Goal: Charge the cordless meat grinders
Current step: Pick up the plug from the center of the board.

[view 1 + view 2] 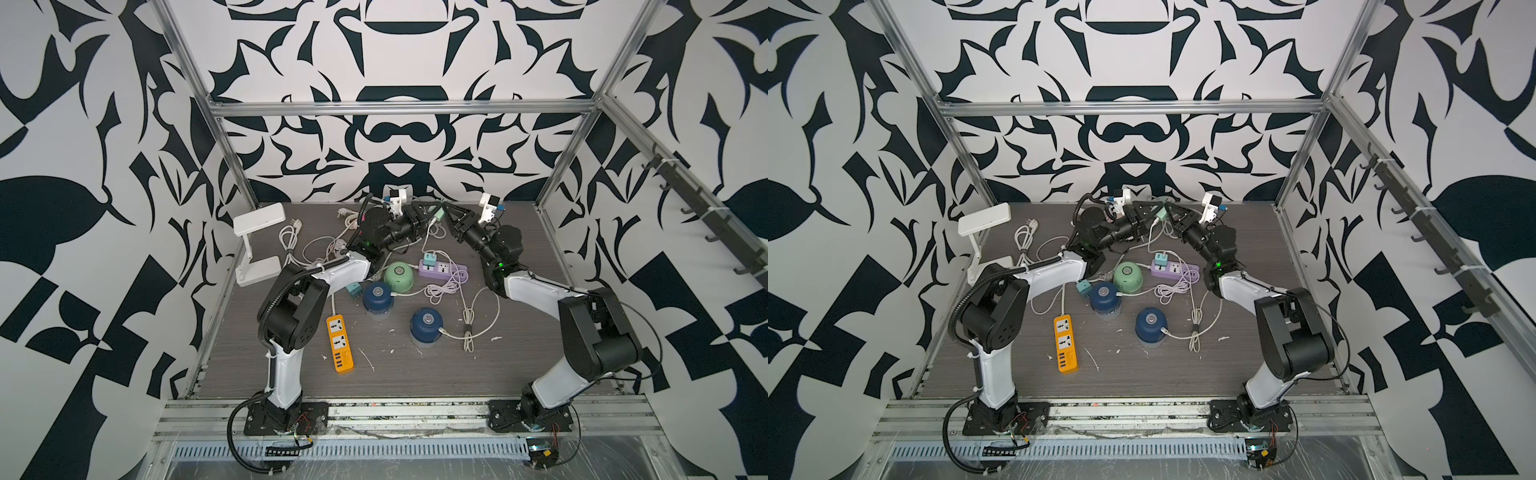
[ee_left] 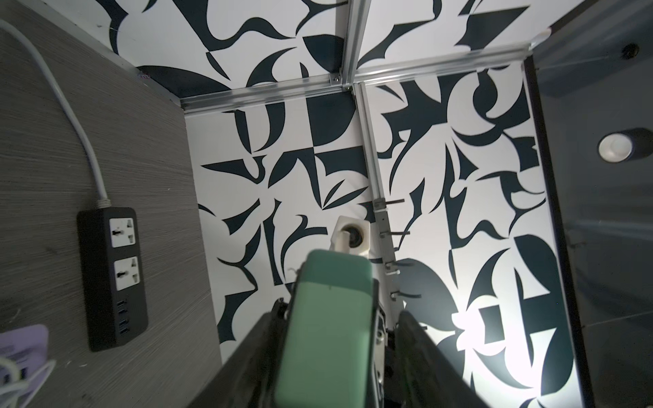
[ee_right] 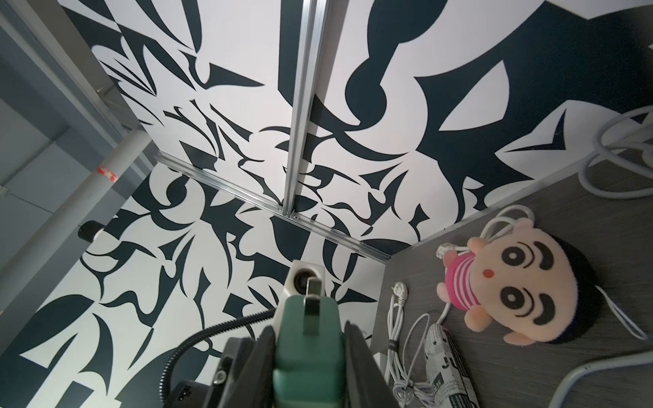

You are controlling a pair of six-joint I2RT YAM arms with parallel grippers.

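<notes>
Three cordless meat grinders stand mid-table in both top views: a mint green one [image 1: 397, 277] [image 1: 1128, 276] and two dark blue ones [image 1: 377, 296] [image 1: 426, 323]. White cable ends lie against both blue ones. Both arms meet raised at the back centre around a green plug adapter [image 1: 437, 215] [image 2: 332, 318] [image 3: 307, 353]. My left gripper [image 1: 433, 213] [image 2: 342, 311] is open: the adapter rests near one finger, with a gap to the other. My right gripper [image 1: 445, 214] [image 3: 310, 328] is shut on the adapter, both fingers pressed to its sides, its metal prong facing away.
An orange power strip [image 1: 340, 343] lies front left of the grinders. A purple strip [image 1: 442, 268] carrying a teal adapter [image 1: 429, 258] lies behind them, another teal adapter [image 1: 354, 289] lies left. A black strip [image 2: 112, 279], plush doll [image 3: 512, 286], white lamp [image 1: 257, 245] and loose cables [image 1: 469, 320] surround them.
</notes>
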